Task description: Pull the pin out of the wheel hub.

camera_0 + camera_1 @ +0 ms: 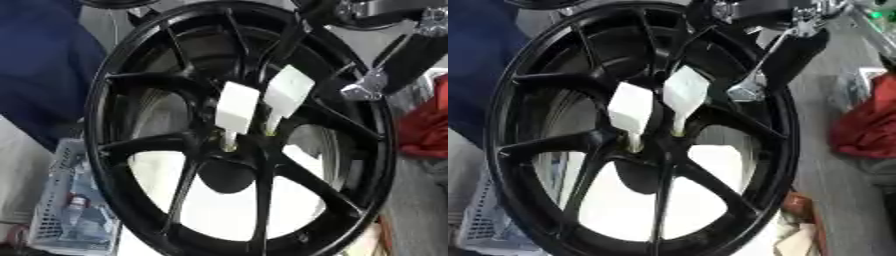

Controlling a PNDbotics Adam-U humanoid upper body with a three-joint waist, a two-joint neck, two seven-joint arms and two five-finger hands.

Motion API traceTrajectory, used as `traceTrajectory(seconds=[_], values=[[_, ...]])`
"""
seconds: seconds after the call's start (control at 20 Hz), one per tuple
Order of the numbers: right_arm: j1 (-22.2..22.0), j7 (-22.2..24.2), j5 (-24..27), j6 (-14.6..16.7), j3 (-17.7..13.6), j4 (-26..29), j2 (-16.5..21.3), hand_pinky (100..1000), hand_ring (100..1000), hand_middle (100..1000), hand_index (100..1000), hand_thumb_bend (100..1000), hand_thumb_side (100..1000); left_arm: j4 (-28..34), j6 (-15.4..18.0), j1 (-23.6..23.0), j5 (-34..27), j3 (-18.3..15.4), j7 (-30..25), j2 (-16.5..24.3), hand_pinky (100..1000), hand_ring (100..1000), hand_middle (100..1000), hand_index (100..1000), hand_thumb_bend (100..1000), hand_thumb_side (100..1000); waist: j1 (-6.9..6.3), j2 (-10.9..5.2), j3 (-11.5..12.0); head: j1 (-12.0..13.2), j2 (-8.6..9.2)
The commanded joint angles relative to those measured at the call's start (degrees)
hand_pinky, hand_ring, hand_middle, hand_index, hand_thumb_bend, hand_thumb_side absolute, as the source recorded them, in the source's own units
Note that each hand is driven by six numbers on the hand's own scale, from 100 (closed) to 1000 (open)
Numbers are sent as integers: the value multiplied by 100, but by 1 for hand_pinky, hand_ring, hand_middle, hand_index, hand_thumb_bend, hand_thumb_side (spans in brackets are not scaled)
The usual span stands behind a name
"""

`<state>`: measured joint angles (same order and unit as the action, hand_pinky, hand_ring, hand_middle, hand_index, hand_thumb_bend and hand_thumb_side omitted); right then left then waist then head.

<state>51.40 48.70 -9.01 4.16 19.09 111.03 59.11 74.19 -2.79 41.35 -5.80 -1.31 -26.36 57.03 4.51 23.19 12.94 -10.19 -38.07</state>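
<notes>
Two white pins stand side by side in the hub (229, 172) of the black wheel (114, 90), a left pin (236, 111) and a right pin (286, 95). The right hand (785, 47) hangs at the upper right, just beside the right pin and apart from it. It holds nothing; whether its fingers are curled I cannot tell.
</notes>
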Motion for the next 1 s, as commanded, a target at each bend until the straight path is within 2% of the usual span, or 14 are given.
traceTrajectory(seconds=[0.05,0.45,1.0], values=[[88,2,-35,43,-46,-2,76,878,872,813,849,267,153,49,-3,44,-2,-85,29,172,732,690,681,773,293,807,-22,-77,20,-6,76],[69,121,32,144,-30,-45,66,879,875,815,854,304,120,46,-13,28,-20,-100,57,160,732,691,681,773,290,808,7,32,37,1,83],[107,115,3,130,46,-165,-11,874,867,805,842,299,124,27,-32,11,-28,-106,69,141,732,691,681,773,287,810,38,97,60,2,85]])
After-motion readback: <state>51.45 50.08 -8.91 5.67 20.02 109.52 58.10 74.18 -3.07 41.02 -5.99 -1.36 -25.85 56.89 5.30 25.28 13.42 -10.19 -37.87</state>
